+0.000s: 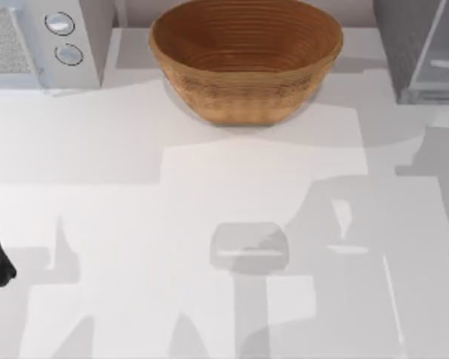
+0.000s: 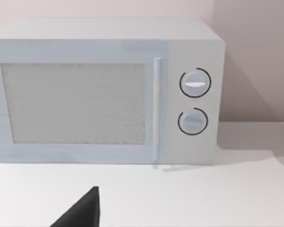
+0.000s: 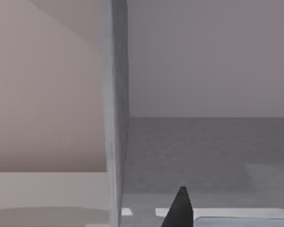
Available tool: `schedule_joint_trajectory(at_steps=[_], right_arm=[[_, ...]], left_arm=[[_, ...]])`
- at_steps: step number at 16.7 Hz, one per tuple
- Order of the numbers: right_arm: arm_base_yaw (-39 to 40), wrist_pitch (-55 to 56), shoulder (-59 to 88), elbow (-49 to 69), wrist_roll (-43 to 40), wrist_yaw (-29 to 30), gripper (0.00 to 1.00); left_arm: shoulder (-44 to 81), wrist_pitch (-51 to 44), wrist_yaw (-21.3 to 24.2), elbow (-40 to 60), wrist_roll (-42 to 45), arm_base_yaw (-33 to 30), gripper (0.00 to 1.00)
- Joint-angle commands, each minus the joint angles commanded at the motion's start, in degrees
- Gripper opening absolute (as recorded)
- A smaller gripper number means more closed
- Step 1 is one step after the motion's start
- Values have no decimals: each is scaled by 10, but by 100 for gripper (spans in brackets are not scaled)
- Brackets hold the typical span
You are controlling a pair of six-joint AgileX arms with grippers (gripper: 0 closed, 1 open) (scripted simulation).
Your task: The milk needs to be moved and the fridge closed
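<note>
At the far right corner of the table: fridge, its pale-framed door apparently swung out from the dark cabinet. Judging by that, closing not yet done. Looks straight into the grey speckled interior from the right wrist, which puts the right gripper just at the fridge's opening, beside the cabinet's front edge. Cannot tell whether that gripper is spread or pressed together. Same for the left gripper, parked at the table's left side and facing the microwave. Cannot place the milk, so cannot judge whether it is moved or how it lies relative to either gripper. Along the back, between microwave and fridge: wicker bowl. Likely left to do: pushing the door shut, and possibly handling the milk first.
</note>
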Motion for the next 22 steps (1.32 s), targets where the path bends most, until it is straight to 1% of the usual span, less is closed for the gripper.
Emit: schedule_joint_trajectory(at_steps=[4,9,13,18,22], right_arm=[[-10,-1,37,37,3,-20,0],[-49,-30,186,187,-7,-49,0],[-67,-47,266,281,-4,-82,0],[-110,-68,395,445,-12,-106,0],[-126,-92,441,494,-10,-133,0]], left_arm=[[0,0,0,0,0,0,100],[0,0,0,0,0,0,100],[0,0,0,0,0,0,100],[0,0,0,0,0,0,100],[0,0,0,0,0,0,100]])
